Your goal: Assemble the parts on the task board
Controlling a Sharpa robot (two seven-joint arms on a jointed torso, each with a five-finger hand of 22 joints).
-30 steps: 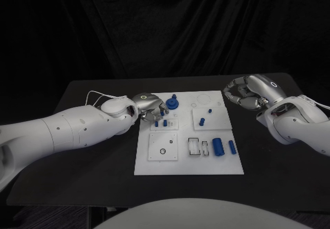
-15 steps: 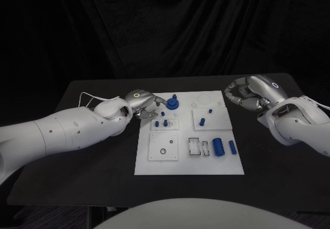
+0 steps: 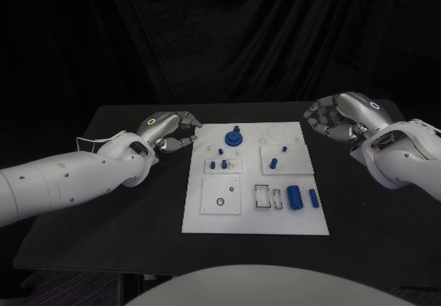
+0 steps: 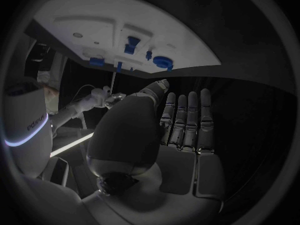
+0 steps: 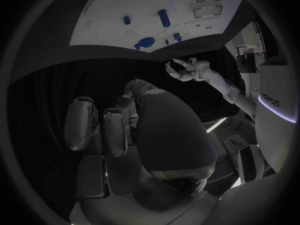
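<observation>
Task board between both hands, left hand empty, fingers spread, right hand curled, empty

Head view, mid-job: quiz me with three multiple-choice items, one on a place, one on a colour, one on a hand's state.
1. Where is the silver left hand?
A. Off the board's left edge, near its far corner
B. Over the board's near right corner
C. Resting on the board's middle

2. What colour is the round knob-topped part at the far end of the white rectangular task board?
A. Red
B. Blue
C. Yellow

3. What does the silver right hand hold?
A. A blue cylinder
B. The board's corner
C. Nothing visible

Key: 1 A, the left hand is over black table beside the board's far left corner. 2 B, the part reads blue against the white plate. 3 C, its fingers are curled with no part seen in them.
</observation>
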